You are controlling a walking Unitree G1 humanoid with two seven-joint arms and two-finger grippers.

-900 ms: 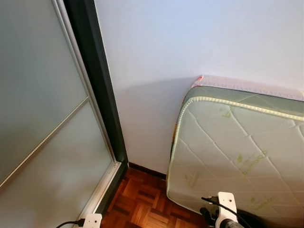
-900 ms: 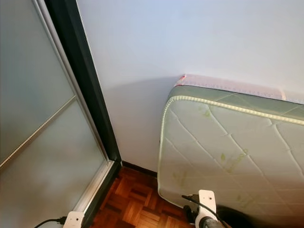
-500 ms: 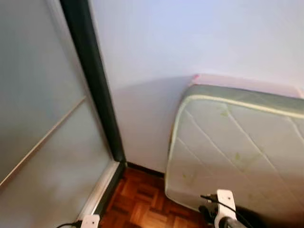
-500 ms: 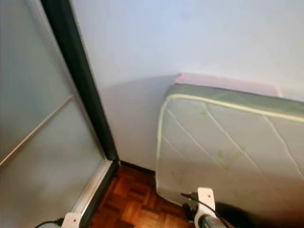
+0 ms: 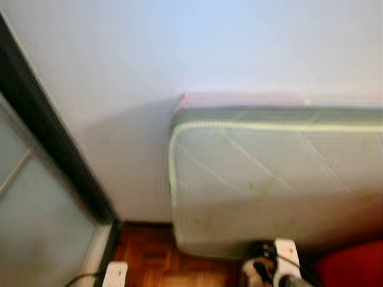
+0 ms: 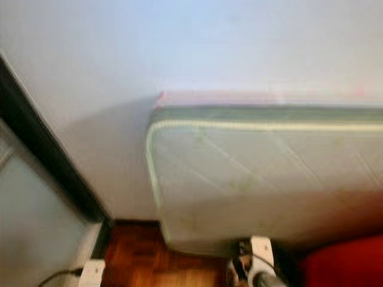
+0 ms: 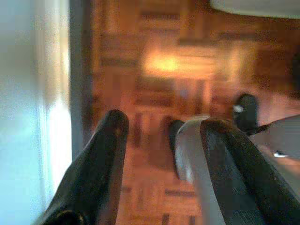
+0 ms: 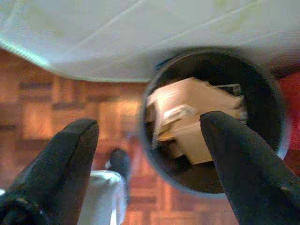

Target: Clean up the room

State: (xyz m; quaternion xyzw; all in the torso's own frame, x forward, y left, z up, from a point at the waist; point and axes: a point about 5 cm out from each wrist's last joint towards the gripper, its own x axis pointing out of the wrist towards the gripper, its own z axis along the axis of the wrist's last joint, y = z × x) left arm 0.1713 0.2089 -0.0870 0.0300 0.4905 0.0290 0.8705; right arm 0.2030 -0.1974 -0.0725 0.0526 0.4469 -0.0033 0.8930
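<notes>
My right gripper (image 8: 149, 123) is open and hangs over a round dark bin (image 8: 213, 65) on the parquet floor. Inside the bin lies a beige cardboard box (image 8: 187, 105) with smaller bits around it. Nothing sits between the fingers. The bin stands right at the foot of a quilted white mattress (image 5: 269, 179) that leans on the wall. My left gripper (image 7: 164, 122) is open too, pointing down at bare parquet (image 7: 178, 65) beside a sliding door frame (image 7: 77, 70). In the head view the wrists show low in the picture, blurred.
A frosted sliding door with a dark frame (image 5: 54, 149) fills the left. A red object (image 5: 353, 269) lies low on the right, beside the bin. The white wall (image 5: 209, 48) stands close ahead. Parquet (image 5: 149, 257) runs between door and mattress.
The whole head view has swung to the right and blurred: door and mattress slid left, and the red object came into sight. That is the camera turning.
</notes>
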